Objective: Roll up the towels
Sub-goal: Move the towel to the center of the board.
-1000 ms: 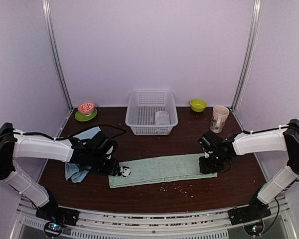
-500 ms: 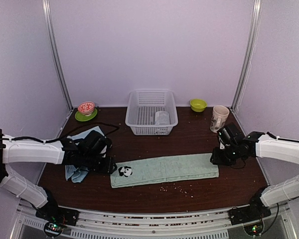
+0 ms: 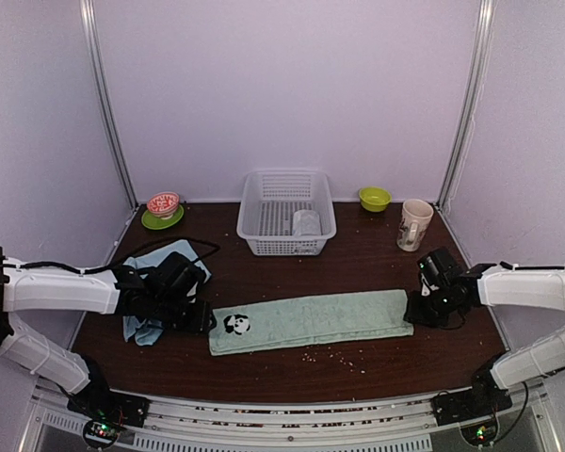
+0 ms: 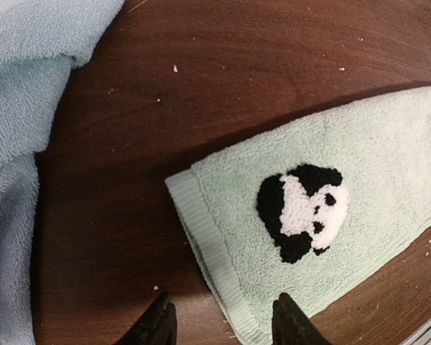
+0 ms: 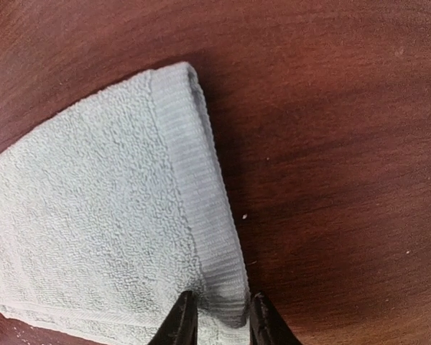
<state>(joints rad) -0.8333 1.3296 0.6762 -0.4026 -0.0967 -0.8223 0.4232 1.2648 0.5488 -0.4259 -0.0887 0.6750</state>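
The pale green towel (image 3: 311, 320) lies flat and stretched out lengthwise across the table's middle, its panda patch (image 3: 235, 325) at the left end. My left gripper (image 3: 202, 318) hovers open just left of that end; in the left wrist view its fingertips straddle the hem corner (image 4: 215, 273) without touching it, the panda patch (image 4: 302, 212) ahead. My right gripper (image 5: 217, 309) is part open, its fingers straddling the towel's right hem (image 5: 194, 187). The light blue towel (image 3: 153, 325) lies crumpled under my left arm. A greyish-white towel (image 3: 306, 223) sits in the basket.
A white lattice basket (image 3: 254, 212) stands at the back centre. A mug (image 3: 415, 224) and a green bowl (image 3: 374, 198) are at the back right, a red bowl on a green plate (image 3: 163, 203) at the back left. Crumbs (image 3: 334, 355) dot the table near the towel's front edge.
My right gripper moved right to the towel's end and has not yet closed on the hem. My left gripper backed left off the panda end.
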